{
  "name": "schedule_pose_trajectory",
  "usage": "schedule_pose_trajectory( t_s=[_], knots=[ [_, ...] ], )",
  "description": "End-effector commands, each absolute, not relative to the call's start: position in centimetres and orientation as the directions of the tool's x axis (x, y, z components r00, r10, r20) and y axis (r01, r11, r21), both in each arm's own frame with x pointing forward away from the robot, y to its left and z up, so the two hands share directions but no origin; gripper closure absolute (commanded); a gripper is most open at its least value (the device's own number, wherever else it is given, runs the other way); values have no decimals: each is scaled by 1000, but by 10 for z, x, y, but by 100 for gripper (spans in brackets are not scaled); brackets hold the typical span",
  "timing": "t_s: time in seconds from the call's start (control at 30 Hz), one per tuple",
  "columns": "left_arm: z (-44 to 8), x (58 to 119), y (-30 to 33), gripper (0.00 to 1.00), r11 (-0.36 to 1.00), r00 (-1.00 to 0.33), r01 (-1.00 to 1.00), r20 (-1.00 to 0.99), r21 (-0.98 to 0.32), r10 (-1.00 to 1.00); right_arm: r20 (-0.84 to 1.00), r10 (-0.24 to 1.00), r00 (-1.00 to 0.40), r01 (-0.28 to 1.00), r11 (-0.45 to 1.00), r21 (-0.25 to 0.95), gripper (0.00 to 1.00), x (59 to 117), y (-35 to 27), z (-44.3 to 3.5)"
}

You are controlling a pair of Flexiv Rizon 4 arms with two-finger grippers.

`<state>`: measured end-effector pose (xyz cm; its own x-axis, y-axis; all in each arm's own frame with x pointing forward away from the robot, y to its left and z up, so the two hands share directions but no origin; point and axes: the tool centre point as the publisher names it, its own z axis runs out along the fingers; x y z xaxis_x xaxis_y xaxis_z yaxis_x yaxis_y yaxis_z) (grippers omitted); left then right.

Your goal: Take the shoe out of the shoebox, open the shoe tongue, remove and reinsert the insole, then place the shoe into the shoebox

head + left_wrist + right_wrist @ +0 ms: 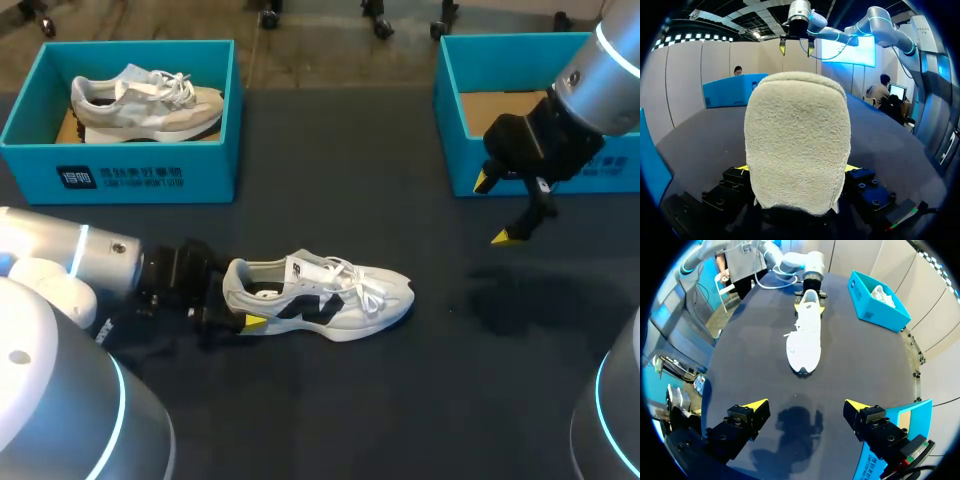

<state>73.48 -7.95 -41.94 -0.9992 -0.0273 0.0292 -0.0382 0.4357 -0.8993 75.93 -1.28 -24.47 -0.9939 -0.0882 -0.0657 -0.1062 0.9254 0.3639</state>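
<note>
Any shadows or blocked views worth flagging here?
Head view: the right gripper casts a shadow on the table. Right wrist view: that shadow lies between its open fingers. Left wrist view: the heel of the shoe fills the middle, hiding much.

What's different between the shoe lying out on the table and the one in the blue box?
The table shoe is white with black side markings; the boxed shoe is beige and grey. The table shoe rests on the dark table with the left arm's fingers clamped on its heel; the boxed shoe sits untouched inside the blue box. Both are laced sneakers standing on their soles, toes toward the robot's right.
</note>
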Motion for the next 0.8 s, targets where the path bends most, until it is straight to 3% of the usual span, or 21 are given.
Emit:
schedule_pose_trajectory(
  t_s=[0.03, 0.1, 0.13, 0.8],
  knots=[
    [-424, 734, -83, 82, 436, -999, -36, 25, -899, -31, -67, -88, -994, -106, 926, 362, 0, 759, -12, -246],
    [-425, 734, -83, 98, 438, -999, -35, 25, -898, -28, -67, -88, -994, -106, 926, 362, 0, 759, -12, -246],
    [-426, 734, -84, 100, 439, -999, -34, 25, -898, -26, -67, -88, -994, -106, 926, 362, 0, 759, -12, -246],
    [-421, 734, -82, 100, 433, -999, -33, 24, -901, -28, -67, -88, -994, -106, 926, 362, 0, 759, -12, -246]
  ],
)
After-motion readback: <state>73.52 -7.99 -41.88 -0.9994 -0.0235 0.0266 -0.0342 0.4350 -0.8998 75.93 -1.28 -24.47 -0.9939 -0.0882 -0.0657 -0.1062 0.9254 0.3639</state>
